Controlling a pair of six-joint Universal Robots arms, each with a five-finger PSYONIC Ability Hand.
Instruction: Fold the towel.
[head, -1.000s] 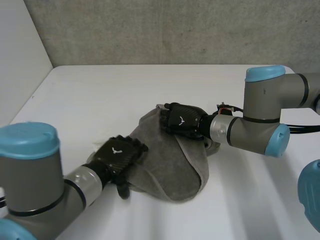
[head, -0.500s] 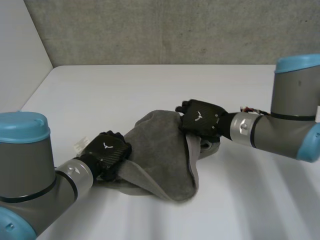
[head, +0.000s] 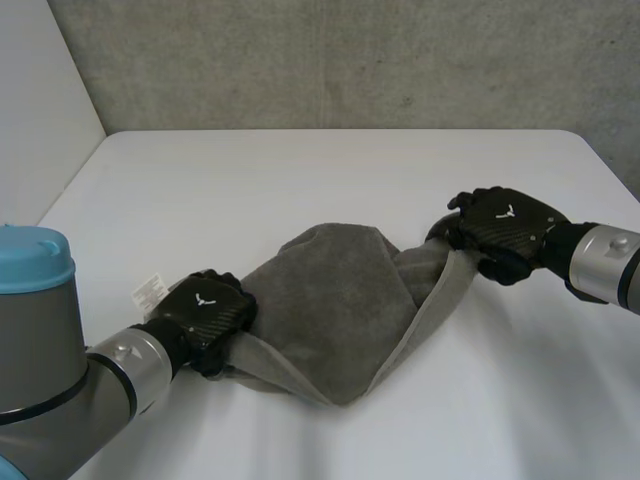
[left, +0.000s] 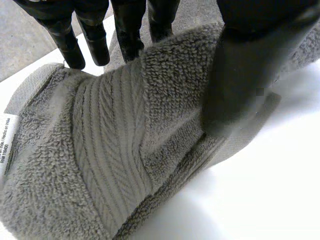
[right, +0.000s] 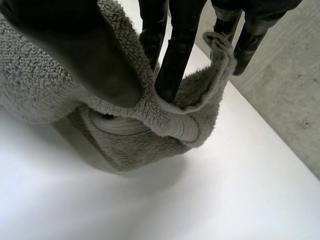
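Since the earlier frames the two hands have drawn apart: the left hand (head: 205, 312) has backed off toward 8 o'clock and the right hand (head: 500, 228) has travelled out toward 3 o'clock. This has pulled the grey towel (head: 330, 300) from a bunched heap into a broad, partly spread sheet between them. The towel now lies near the middle of the white bench (head: 300, 170), and its sagging midsection rests on the surface toward 6 o'clock. The left hand is clamped on the towel end at 8 o'clock, thumb against fingers, with a white label (head: 150, 291) just beside it at 10 o'clock. The right hand pinches the opposite end at 2 o'clock in the same manner. The terry cloth appears soft, limp and light. It probably holds no shape of its own, drapes wherever unsupported, and is not slippery. For a clean fold, take hold at the corners along the woven border, since grips on bunched cloth leave the edges twisted.
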